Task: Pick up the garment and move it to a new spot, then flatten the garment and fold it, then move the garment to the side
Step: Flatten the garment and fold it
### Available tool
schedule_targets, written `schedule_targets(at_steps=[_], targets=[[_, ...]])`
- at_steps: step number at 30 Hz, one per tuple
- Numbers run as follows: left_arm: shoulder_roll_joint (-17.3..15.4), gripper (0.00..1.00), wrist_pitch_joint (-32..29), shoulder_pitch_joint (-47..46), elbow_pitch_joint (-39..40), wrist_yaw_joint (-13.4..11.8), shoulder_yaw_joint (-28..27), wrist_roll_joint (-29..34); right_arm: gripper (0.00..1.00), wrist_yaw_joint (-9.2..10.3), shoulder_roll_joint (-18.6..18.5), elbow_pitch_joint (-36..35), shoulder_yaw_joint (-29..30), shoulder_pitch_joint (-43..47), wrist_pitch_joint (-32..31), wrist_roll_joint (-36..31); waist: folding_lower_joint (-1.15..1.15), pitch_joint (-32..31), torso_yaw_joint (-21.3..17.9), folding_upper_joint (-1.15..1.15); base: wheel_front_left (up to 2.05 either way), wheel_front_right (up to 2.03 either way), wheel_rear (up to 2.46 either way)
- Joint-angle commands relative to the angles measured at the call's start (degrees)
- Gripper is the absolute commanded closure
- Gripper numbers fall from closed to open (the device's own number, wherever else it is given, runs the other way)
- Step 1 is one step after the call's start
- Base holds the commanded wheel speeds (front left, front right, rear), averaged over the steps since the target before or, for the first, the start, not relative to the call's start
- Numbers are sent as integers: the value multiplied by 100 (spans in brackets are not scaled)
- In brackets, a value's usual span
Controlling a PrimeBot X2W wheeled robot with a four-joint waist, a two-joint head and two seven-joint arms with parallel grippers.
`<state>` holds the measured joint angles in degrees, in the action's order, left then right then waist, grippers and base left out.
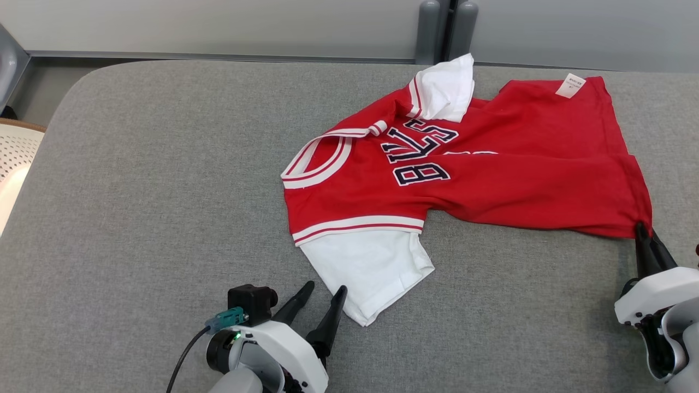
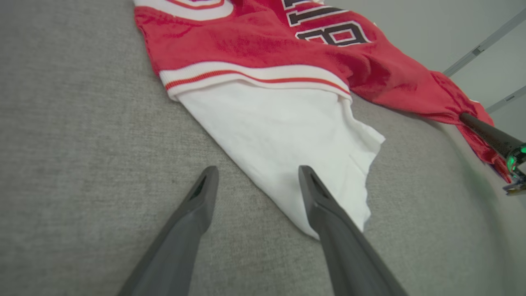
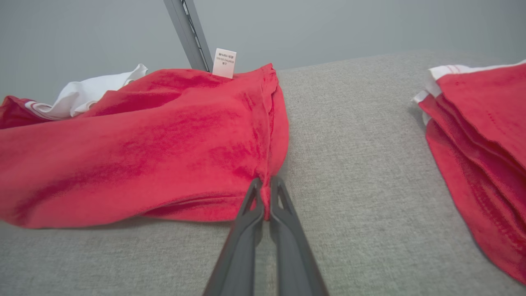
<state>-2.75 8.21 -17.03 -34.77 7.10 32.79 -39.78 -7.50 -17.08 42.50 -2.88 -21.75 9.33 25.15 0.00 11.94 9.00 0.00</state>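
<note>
The garment [image 1: 491, 169] is a red jersey with white sleeves and dark lettering, spread loosely over the grey cushioned surface. My right gripper [image 1: 643, 230] is shut on the garment's near right hem corner; the right wrist view shows red fabric [image 3: 164, 148] pinched between the closed fingertips [image 3: 266, 183]. My left gripper [image 1: 325, 289] stands open at the tip of the near white sleeve [image 1: 371, 267]. In the left wrist view its right finger [image 2: 324, 205] lies over the sleeve's [image 2: 279, 139] edge and its left finger [image 2: 197, 205] rests over bare cushion.
The grey cushioned surface [image 1: 164, 191] runs wide to the left of the garment. A stack of folded red clothes [image 3: 485, 135] lies to the right in the right wrist view. A pale wall and a grey post [image 1: 437, 27] stand behind. A white perforated basket is at far left.
</note>
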Motion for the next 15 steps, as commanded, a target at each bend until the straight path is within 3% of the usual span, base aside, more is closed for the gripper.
schedule_targets(at_steps=[1, 15], targets=[[-29, 0, -121, -86, -58, 31, 46, -94, 100, 2, -22, 37, -12, -52, 50, -15, 0, -16, -11, 0, 0, 0, 0], [-40, 0, -923, -176, -85, 42, 585, -320, 100, 2, -12, 199, -184, -94, 207, 5, 0, -199, -89, 0, 0, 0, 0]])
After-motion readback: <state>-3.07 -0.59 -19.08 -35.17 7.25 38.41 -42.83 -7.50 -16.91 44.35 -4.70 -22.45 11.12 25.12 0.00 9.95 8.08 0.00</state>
